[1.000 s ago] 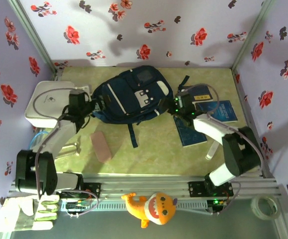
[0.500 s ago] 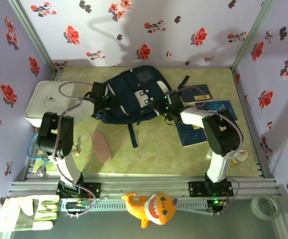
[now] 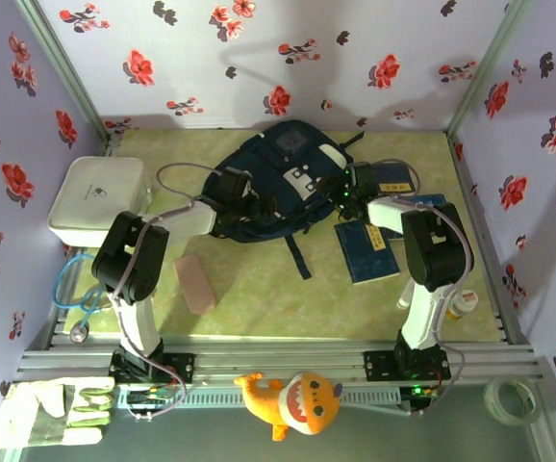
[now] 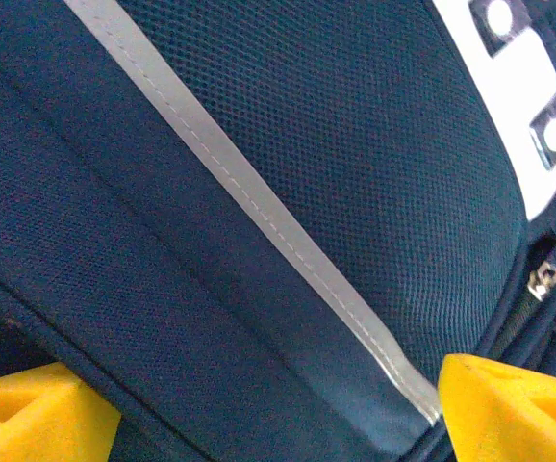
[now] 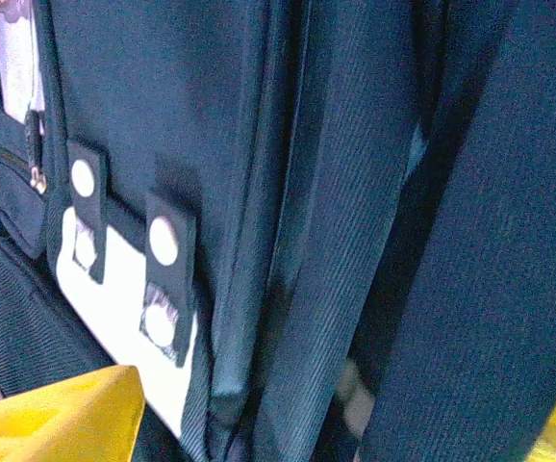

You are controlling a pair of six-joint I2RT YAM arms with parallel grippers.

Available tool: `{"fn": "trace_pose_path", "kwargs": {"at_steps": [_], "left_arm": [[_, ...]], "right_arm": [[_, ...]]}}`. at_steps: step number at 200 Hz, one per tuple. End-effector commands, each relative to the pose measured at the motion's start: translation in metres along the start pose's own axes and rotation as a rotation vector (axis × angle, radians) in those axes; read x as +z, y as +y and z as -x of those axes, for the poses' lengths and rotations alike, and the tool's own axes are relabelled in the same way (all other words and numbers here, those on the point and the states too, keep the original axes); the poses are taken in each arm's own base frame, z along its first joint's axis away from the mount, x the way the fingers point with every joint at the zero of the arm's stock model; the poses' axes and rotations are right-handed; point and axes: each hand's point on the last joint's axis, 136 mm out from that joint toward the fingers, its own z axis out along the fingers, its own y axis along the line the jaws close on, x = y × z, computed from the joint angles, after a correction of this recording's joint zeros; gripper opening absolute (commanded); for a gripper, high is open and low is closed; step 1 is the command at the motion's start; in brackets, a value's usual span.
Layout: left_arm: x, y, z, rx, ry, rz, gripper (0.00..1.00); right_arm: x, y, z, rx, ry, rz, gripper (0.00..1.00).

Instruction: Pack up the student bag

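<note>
Seen from above, the left gripper (image 3: 257, 204) and right gripper (image 3: 341, 196) sit against the bag (image 3: 283, 164), and their own wrists hide the fingertips. In the left wrist view the bottom edge cuts off the yellow pads (image 4: 514, 409), with fabric between them (pinched or only touched, I cannot tell). In the right wrist view one pad (image 5: 57, 419) is cropped and the lower right corner is blurred. The right arm covers part of the books (image 3: 369, 255) and a bottle (image 3: 465, 304). The book titles are too small to read.
</note>
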Motion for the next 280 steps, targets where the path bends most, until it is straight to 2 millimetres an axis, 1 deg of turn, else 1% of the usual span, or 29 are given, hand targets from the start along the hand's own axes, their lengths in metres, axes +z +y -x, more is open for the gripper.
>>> {"fn": "trace_pose_path", "kwargs": {"at_steps": [1, 19, 29, 42, 49, 65, 79, 116, 138, 165, 184, 227, 241, 258, 280], "left_arm": [[-0.011, -0.014, -0.008, -0.05, 0.038, -0.037, 0.83], [-0.031, -0.015, 0.0, -0.034, -0.006, -0.024, 0.85], [-0.042, -0.017, 0.004, -0.02, -0.027, -0.029, 0.86], [-0.053, -0.018, 0.006, -0.01, -0.048, -0.033, 0.88], [-0.058, -0.018, 0.007, -0.007, -0.059, -0.036, 0.88], [-0.067, -0.016, 0.007, 0.0, -0.074, -0.033, 0.89], [-0.071, -0.013, 0.004, 0.003, -0.08, -0.026, 0.9], [-0.08, -0.008, -0.003, 0.01, -0.086, -0.026, 0.9], [-0.083, -0.006, -0.006, 0.018, -0.081, -0.022, 0.91], [-0.084, -0.004, -0.01, 0.021, -0.076, -0.019, 0.91], [-0.085, -0.004, -0.011, 0.025, -0.074, -0.02, 0.91], [-0.09, -0.009, -0.014, 0.058, -0.073, -0.037, 0.91], [-0.091, -0.011, -0.017, 0.078, -0.072, -0.044, 0.91], [-0.094, -0.02, -0.021, 0.113, -0.067, -0.067, 0.9], [-0.096, -0.032, -0.031, 0.163, -0.051, -0.097, 0.86]], "right_arm": [[-0.024, 0.014, -0.012, -0.018, 0.025, 0.059, 0.8], [-0.033, 0.004, -0.025, 0.044, 0.039, 0.057, 0.79], [-0.035, 0.0, -0.033, 0.077, 0.049, 0.067, 0.78], [-0.035, 0.001, -0.045, 0.115, 0.072, 0.097, 0.77], [-0.034, 0.005, -0.05, 0.127, 0.082, 0.117, 0.76], [-0.032, 0.011, -0.055, 0.146, 0.088, 0.138, 0.73], [-0.029, 0.011, -0.056, 0.148, 0.082, 0.13, 0.69], [-0.015, 0.003, -0.06, 0.163, 0.096, 0.099, 0.6], [-0.01, -0.003, -0.06, 0.173, 0.09, 0.078, 0.59], [-0.01, -0.009, -0.056, 0.175, 0.062, 0.057, 0.58], [-0.008, -0.009, -0.053, 0.166, 0.053, 0.055, 0.54], [-0.002, -0.001, -0.052, 0.162, 0.065, 0.086, 0.34], [-0.003, 0.005, -0.051, 0.16, 0.067, 0.111, 0.28], [-0.007, 0.018, -0.052, 0.149, 0.072, 0.156, 0.21], [-0.016, 0.038, -0.054, 0.143, 0.079, 0.216, 0.18]]}}
